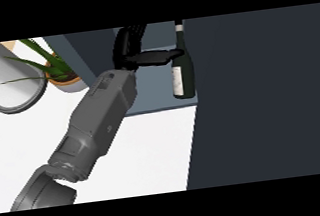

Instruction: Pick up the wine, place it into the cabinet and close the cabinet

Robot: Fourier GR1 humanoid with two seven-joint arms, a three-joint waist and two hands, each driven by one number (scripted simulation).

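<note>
A dark wine bottle [181, 77] with a pale label stands upright inside the cabinet [153, 93], on its grey-blue floor near the right side. My left hand [131, 45] is inside the cabinet just left of the bottle. Its fingers point up and away, fairly straight, and its thumb stretches sideways to the bottle's shoulder without curling round it. The grey forearm runs down to the lower left. The bottle's right side lies against a dark panel [265, 92], which looks like the cabinet's door. My right hand shows nowhere.
A potted green plant [52, 70] stands left of the cabinet, and a white cylinder [2, 74] beside it at the far left. The white counter [153, 151] stretches in front of the cabinet. The dark panel fills the whole right side.
</note>
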